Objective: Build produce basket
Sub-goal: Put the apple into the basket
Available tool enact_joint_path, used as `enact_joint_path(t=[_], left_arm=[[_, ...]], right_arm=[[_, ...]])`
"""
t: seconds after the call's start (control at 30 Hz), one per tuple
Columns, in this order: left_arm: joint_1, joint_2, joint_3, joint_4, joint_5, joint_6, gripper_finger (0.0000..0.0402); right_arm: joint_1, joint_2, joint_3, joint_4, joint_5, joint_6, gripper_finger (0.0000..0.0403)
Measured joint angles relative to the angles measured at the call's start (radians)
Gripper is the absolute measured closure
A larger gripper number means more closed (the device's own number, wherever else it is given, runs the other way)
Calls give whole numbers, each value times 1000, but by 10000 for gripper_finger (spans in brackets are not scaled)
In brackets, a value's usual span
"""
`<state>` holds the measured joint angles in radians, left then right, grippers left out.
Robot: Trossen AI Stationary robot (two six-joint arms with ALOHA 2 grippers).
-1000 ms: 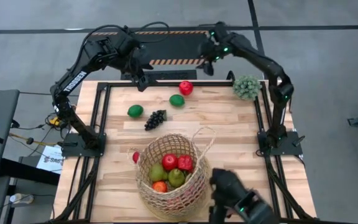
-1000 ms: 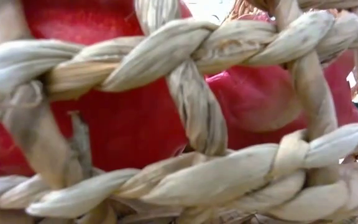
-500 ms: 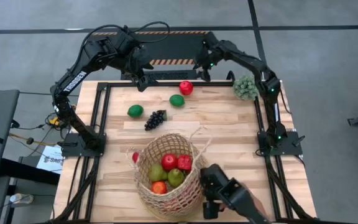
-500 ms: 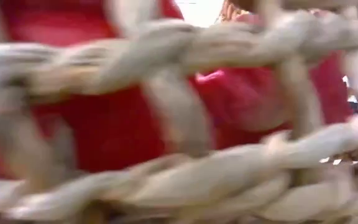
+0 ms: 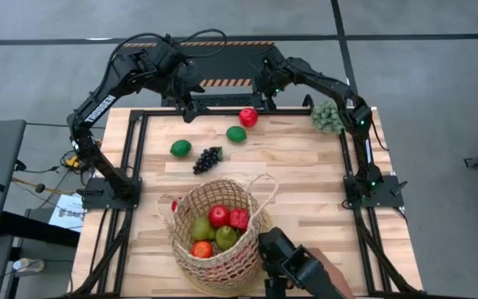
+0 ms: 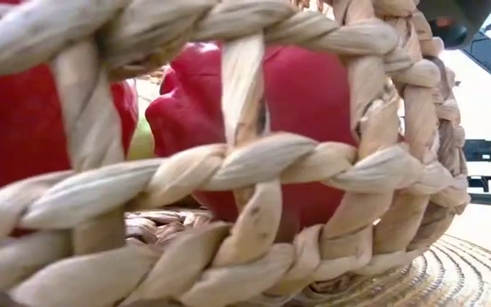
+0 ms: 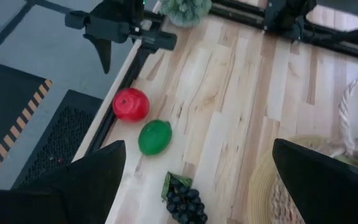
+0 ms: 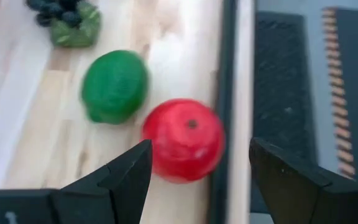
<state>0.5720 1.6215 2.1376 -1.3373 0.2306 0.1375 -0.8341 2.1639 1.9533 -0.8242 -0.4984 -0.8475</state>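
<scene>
The tan wicker basket [image 5: 214,237] stands near the table's near edge and holds several red, green and orange fruits [image 5: 217,224]. Its weave fills the low view, with a red fruit [image 6: 301,94] behind it. A red apple [image 5: 247,116], two green limes [image 5: 236,134] [image 5: 181,148] and a dark grape bunch [image 5: 207,159] lie on the far half of the table. My right gripper [image 5: 265,98] hovers open just beyond the apple [image 8: 184,140], its fingers on either side without touching. My left gripper [image 5: 187,110] waits open at the far edge.
A pale green spiky ball [image 5: 328,116] sits at the far right corner. A dark object with what looks like a person's hand [image 5: 301,266] is at the near edge, against the basket's right side. A black frame [image 5: 139,141] borders the table. Bare wood lies right of the basket.
My right gripper has moved toward the table's left and down, nearing the red apple at the far edge. The basket has slid toward the table's left, the dark object at the near edge following it, and its loop handles have swung.
</scene>
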Motion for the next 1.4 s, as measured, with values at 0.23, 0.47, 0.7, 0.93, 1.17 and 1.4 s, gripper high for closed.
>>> enact_joint_path(t=[0.23,0.47,0.7,0.93,1.17,1.4], left_arm=[[0,0,0,-57,19,17,12],[0,0,0,-60,19,36,12],[0,0,0,-59,6,33,12],[0,0,0,-60,-5,-5,12],[-15,0,0,-79,-7,-30,12],[-30,0,0,-79,-8,-29,12]], right_arm=[[2,0,0,-23,11,-83,117],[10,19,-1,-15,41,-58,117],[-12,-87,2,-103,232,28,117],[2,-113,0,-20,530,29,117],[20,-108,0,39,682,48,117],[35,-108,0,122,722,5,117]])
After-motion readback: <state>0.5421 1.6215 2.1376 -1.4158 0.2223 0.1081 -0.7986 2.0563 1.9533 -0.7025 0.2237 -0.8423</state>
